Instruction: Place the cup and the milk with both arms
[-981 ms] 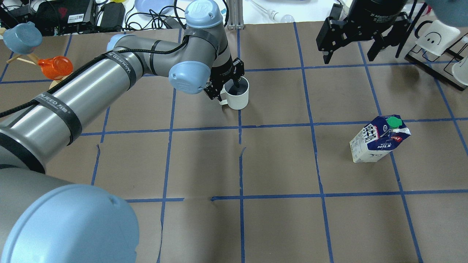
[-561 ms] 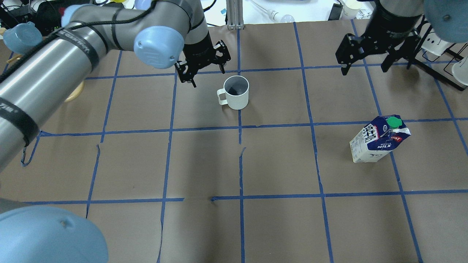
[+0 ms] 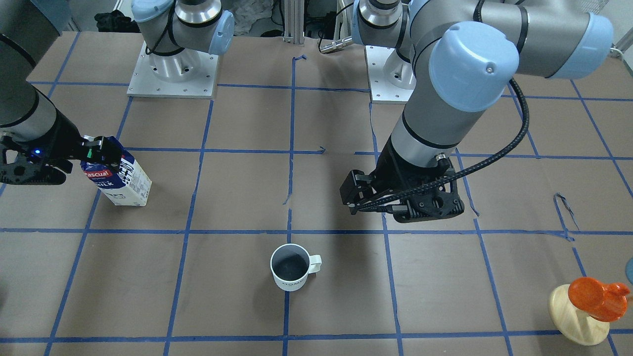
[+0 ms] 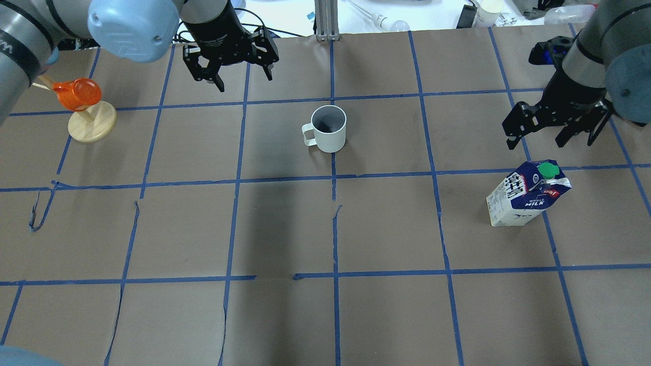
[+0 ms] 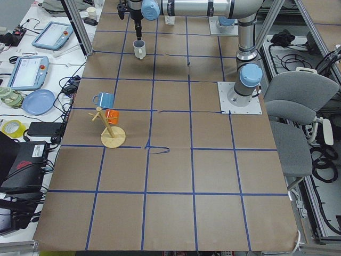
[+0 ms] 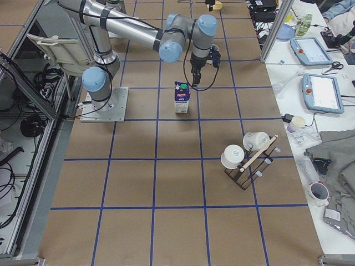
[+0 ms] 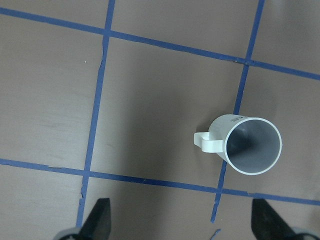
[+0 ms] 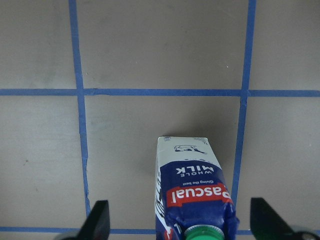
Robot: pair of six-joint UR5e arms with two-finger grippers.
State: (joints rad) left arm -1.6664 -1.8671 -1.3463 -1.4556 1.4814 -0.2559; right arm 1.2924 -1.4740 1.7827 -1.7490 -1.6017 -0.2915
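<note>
Red "Pascual" label and white "WHOLE MILK" on the milk (image 8: 192, 190) — lettering on the cup (image 3: 291, 268) too small

We see two arms of smooth silver-grey tubing, the left arm (image 3: 430, 123) and the right arm (image 6: 133, 30), with rounded light blue caps (image 3: 470, 64) at the joints. A black corded cable (image 3: 519, 123) runs along the left arm. Each ends in black metal: the left gripper (image 4: 243, 76) and the right gripper (image 4: 548, 138). Each base stands on a square silver plate (image 3: 198, 86) dotted with screws.
</note>
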